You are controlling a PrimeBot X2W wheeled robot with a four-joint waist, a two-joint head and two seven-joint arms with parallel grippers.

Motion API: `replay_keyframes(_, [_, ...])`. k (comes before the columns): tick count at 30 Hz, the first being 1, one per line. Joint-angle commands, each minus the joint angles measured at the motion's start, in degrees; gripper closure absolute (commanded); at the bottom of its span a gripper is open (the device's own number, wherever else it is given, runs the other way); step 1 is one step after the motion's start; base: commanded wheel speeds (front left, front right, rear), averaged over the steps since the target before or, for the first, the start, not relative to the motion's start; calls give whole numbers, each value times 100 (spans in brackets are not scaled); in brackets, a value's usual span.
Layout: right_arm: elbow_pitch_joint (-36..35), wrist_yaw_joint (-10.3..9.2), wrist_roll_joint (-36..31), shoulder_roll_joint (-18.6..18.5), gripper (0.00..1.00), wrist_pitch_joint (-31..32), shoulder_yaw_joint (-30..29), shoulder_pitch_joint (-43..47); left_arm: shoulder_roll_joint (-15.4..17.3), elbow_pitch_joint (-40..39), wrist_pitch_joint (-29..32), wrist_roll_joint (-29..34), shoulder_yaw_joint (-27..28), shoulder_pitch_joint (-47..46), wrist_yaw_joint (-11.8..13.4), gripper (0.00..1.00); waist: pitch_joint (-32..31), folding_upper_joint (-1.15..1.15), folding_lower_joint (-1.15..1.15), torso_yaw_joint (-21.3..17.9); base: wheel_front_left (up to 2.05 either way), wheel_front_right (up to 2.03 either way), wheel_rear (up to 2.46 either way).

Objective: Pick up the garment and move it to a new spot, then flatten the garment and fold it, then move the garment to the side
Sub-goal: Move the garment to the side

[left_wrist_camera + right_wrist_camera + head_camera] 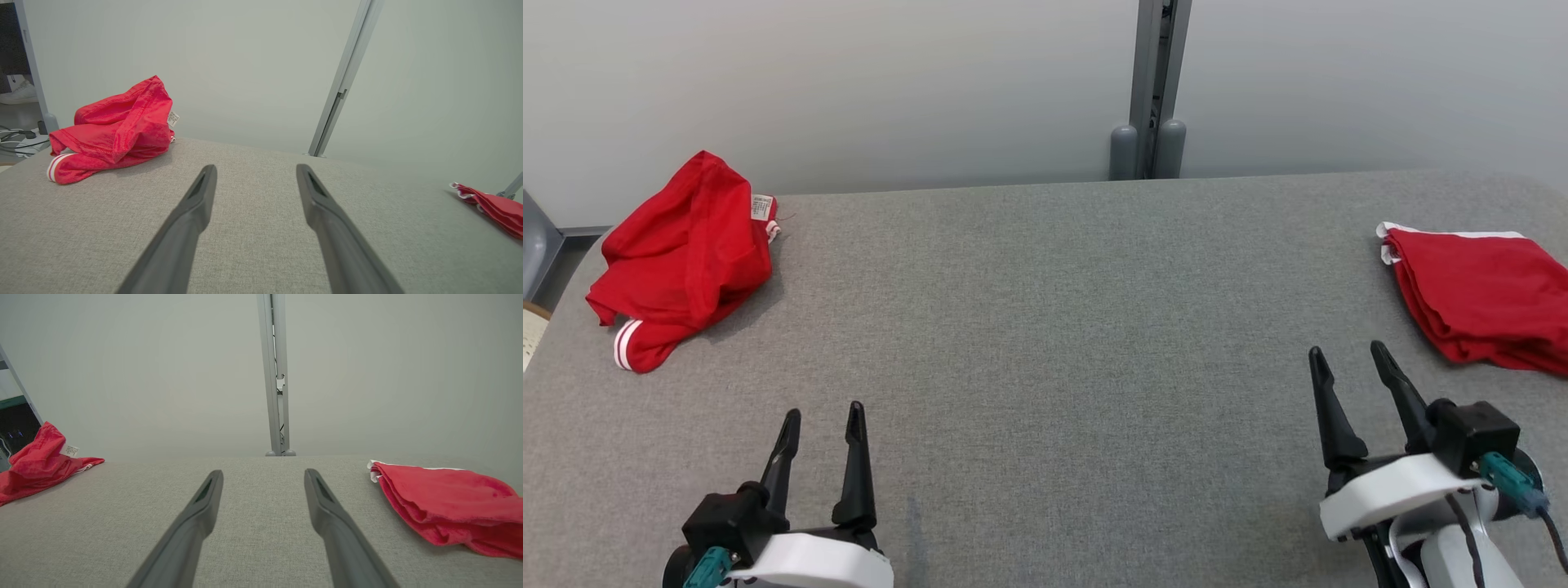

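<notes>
Left gripper (823, 410): fingers spread, nothing between them, low at the near-left of the grey table (1054, 327). Right gripper (1346, 349): also spread and empty, near-right.

Crumpled red garment (682, 253): heaped at the table's far-left corner, ahead and left of the left gripper, well apart from it. A white-striped cuff pokes out on the near side and a white label (761, 207) sits on the far side, print too small to read.

Folded red garment (1482, 298): lies flat by the right edge, just ahead and right of the right gripper, not touching. It is cut off by the head view's right border.

The fingertips don't touch the cloth surface.
</notes>
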Motion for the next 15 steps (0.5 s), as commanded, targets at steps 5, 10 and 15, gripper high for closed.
replay_keyframes(5, [-712,1,-4,43,0,111,-98,577,8,-55,-8,65,-26,135,40,0,-4,0,0,17,0,0,0])
replay_keyframes(10, [-1107,1,245,41,0,199,-62,811,-6,-59,-9,64,-23,208,71,0,-32,0,0,0,0,0,0])
replay_keyframes(15, [-1236,1,296,41,0,279,-69,862,-16,-52,-9,80,-38,210,88,0,-53,0,0,25,0,0,0])
